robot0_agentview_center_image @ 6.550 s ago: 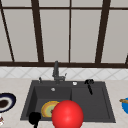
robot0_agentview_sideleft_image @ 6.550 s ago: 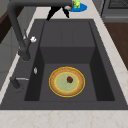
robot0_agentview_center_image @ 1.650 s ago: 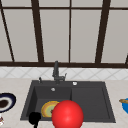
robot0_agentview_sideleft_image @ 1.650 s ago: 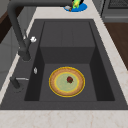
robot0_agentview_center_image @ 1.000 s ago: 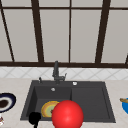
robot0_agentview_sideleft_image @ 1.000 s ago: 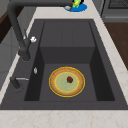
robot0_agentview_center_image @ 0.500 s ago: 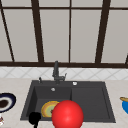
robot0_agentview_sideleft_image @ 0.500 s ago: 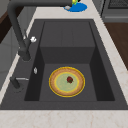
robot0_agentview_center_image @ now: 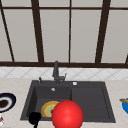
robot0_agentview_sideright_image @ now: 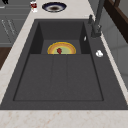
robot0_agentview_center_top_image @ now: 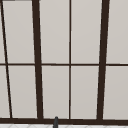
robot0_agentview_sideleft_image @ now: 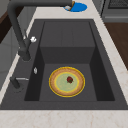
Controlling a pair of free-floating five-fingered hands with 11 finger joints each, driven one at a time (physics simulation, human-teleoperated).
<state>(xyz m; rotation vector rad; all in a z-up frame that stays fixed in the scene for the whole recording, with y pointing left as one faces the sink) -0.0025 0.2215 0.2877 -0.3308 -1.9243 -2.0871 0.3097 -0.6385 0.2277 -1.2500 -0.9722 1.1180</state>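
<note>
One black hand, the left hand (robot0_agentview_center_image: pixel 35 118), is hanging low before the front left corner of the dark sink (robot0_agentview_center_image: pixel 87 100); whether its fingers are apart or together cannot be told. A round yellow-rimmed plate (robot0_agentview_center_image: pixel 48 108) is lying flat on the floor of the sink's deep left basin, facing straight up, so it is showing no long axis and pointing no way along the worktop. A small red bit is sitting at its middle. The plate is lying well apart from the basin walls, with open floor ringing it on every side, and the shallow ribbed shelf to its right is standing bare.

A red ball (robot0_agentview_center_image: pixel 67 115) is covering the sink's front rim and part of the plate in the front view. The faucet (robot0_agentview_center_image: pixel 56 71) is rising from the back rim. A dark blue bowl (robot0_agentview_center_image: pixel 6 102) is sitting at the worktop's left edge, a bright blue plate (robot0_agentview_center_image: pixel 125 106) at its right.
</note>
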